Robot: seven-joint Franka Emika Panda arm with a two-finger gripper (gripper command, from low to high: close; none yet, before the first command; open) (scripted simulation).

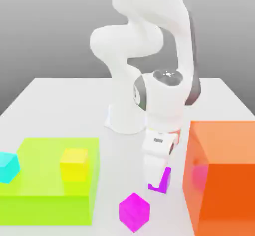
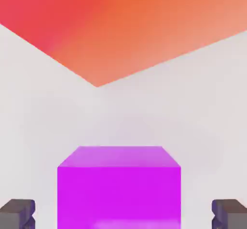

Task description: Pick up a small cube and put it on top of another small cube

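Hand view shows the small cube (image 2: pixel 118 187) between the hand's (image 2: pixel 123 214) parted, untouching fingers; exterior view hides that gap.

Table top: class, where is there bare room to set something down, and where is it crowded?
Bare: the table behind the green block, beside the robot's base. Crowded: the front strip, where the violet cube, pink cube and orange block sit close.
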